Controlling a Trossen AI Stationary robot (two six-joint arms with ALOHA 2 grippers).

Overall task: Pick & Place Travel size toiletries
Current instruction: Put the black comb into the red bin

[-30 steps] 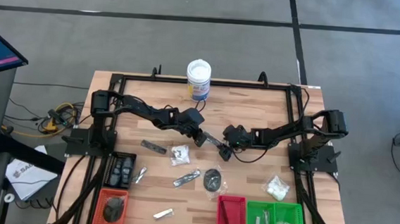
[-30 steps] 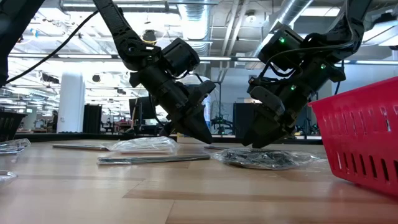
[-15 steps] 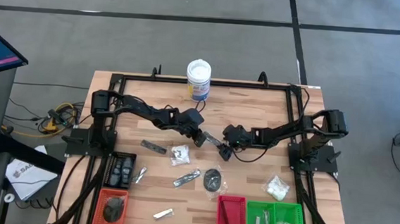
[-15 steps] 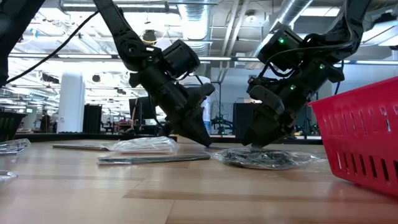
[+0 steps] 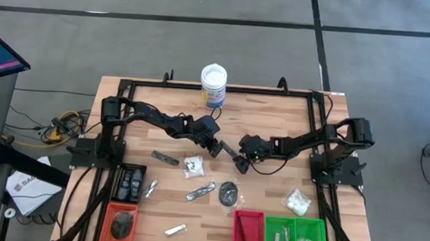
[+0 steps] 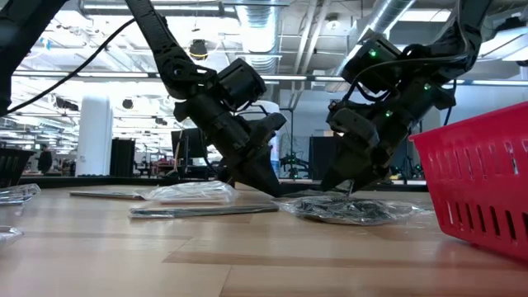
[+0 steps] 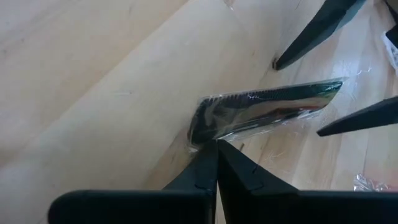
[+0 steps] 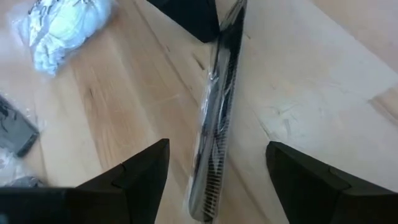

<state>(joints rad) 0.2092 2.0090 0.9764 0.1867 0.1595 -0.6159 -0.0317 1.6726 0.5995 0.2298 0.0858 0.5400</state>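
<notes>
A black comb in a clear packet [image 5: 228, 150] lies flat on the wooden table between my two grippers. My left gripper [image 5: 217, 149] is shut, with its tips at one end of the packet [image 7: 261, 109]. My right gripper [image 8: 216, 144] is open at the other end, pointing slantwise down, one finger on each side of the packet [image 8: 217, 106] and clear of it. More toiletries lie toward the near side: a clear packet with white contents [image 5: 193, 166], a slim dark stick [image 5: 165, 158], a silvery sachet [image 5: 201, 191] and a dark disc [image 5: 228, 192]. My left gripper's shut fingertips [image 7: 211, 155] meet the clear film at the packet's end [image 7: 200, 138], coming slantwise from above and from the table's left. Whether film is pinched between them or only pressed on, I cannot tell. The packet lies flat on the table.
A white tub with a blue label [image 5: 213, 85] stands at the far edge. Orange [image 5: 121, 220], red [image 5: 248, 231] and green [image 5: 295, 238] trays line the near edge. A white packet [image 5: 296, 202] lies at the right, and a black tray [image 5: 131, 183] at the left.
My left gripper has sunk a little, still shut, so that its tips now reach the table at the packet's end. My right gripper stays open where it was.
</notes>
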